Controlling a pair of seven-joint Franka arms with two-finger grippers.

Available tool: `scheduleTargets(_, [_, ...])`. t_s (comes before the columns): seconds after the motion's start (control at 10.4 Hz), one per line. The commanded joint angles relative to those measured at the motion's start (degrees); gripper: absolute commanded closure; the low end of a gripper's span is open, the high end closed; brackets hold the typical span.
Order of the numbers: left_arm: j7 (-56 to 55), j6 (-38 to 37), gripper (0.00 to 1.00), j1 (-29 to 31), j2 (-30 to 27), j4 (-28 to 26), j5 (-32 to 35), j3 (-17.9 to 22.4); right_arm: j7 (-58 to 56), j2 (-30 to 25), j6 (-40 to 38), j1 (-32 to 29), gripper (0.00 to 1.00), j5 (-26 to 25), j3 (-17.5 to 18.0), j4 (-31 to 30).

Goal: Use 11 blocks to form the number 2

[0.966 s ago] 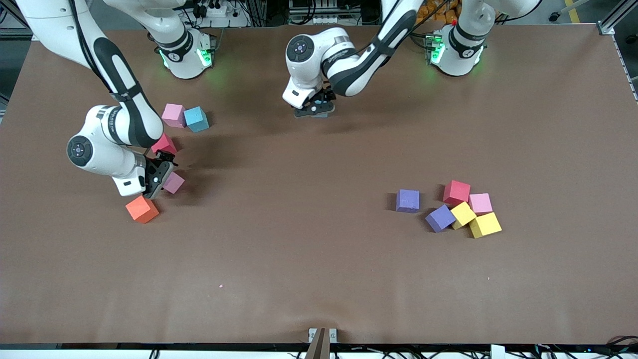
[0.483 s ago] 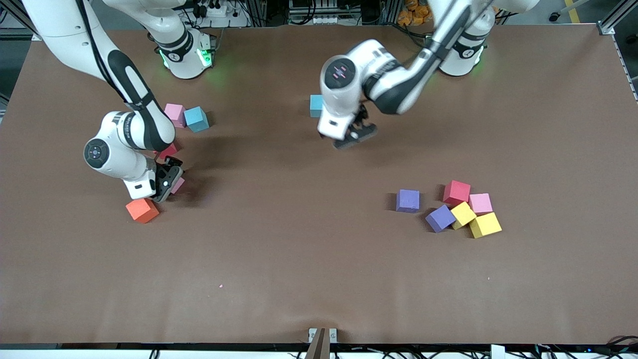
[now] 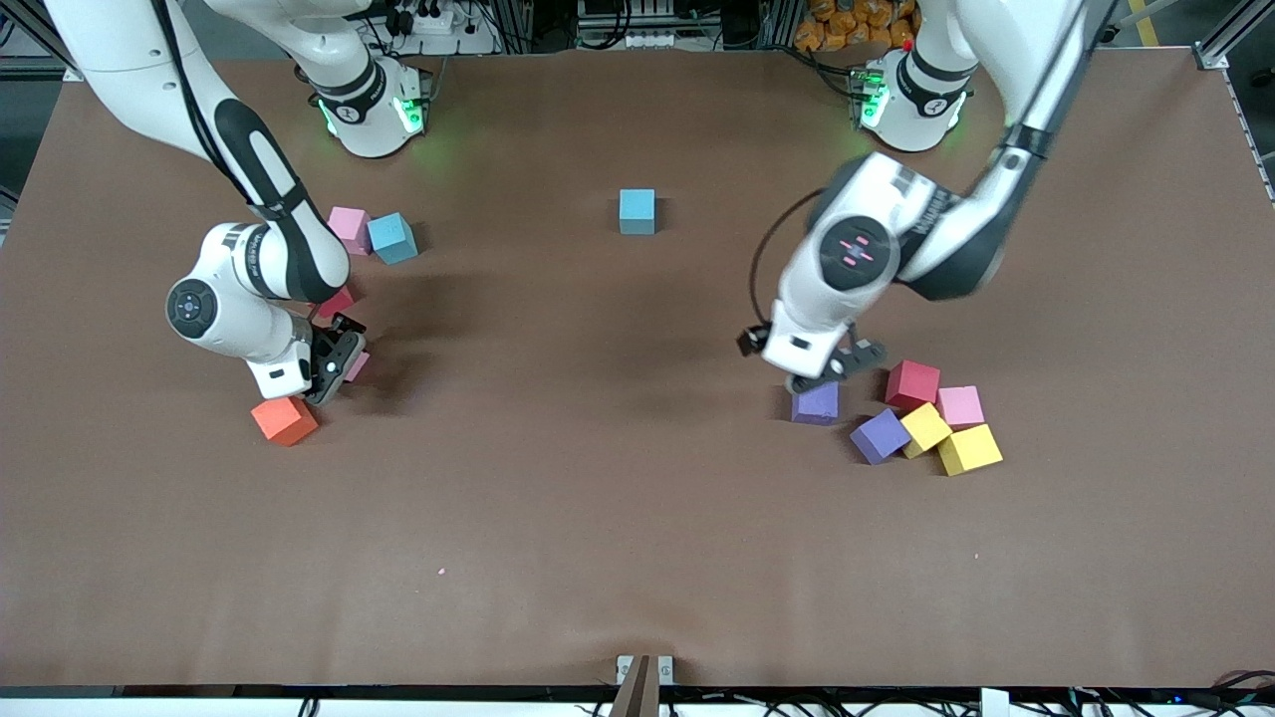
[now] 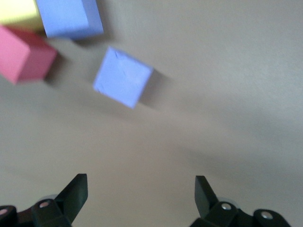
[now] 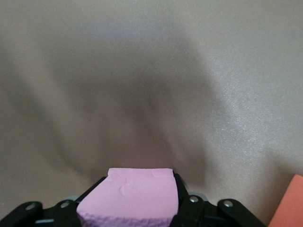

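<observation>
My right gripper (image 3: 334,363) is low at the table toward the right arm's end, shut on a pink block (image 5: 130,194). An orange block (image 3: 285,419) lies just nearer the camera, and a red block (image 3: 337,302) is partly hidden by the arm. My left gripper (image 3: 825,373) hangs open and empty over a purple block (image 3: 816,403), whose top shows in the left wrist view (image 4: 122,76). Beside it lie a second purple block (image 3: 880,435) and red (image 3: 912,385), pink (image 3: 960,405) and two yellow blocks (image 3: 925,428). The number 2 is out of view.
A lone blue block (image 3: 637,211) sits mid-table, nearer the robots' bases. A pink block (image 3: 349,227) and a blue block (image 3: 392,238) touch each other close to the right arm's base. The brown table (image 3: 598,518) is bare toward the camera.
My left arm swung away from the lone blue block, which stayed on the table, to over the purple block. My right gripper closed on the pink block.
</observation>
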Motion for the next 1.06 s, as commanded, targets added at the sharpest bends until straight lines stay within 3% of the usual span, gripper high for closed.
scheduleTargets(0.0, [9.5,-1.0,0.0,3.0,3.3,5.3,1.3,-0.8,-0.5,-3.2,-6.7,0.6,0.6,1.0,0.2,3.2])
scheduleTargets(0.19, [16.3,-0.2,0.0,3.2,6.4,6.2,5.9,-0.8,-0.5,-5.5,-8.6,4.9,0.61,0.9,0.2,4.7])
scheduleTargets(0.48, [16.8,3.3,0.0,3.2,11.5,7.3,10.4,-0.8,-0.5,-8.3,-12.3,8.2,0.6,0.9,0.3,6.3])
scheduleTargets(0.97, [22.6,3.5,0.0,3.3,12.5,7.0,11.6,-0.9,4.7,-12.3,-12.2,23.6,0.57,0.6,0.1,6.5])
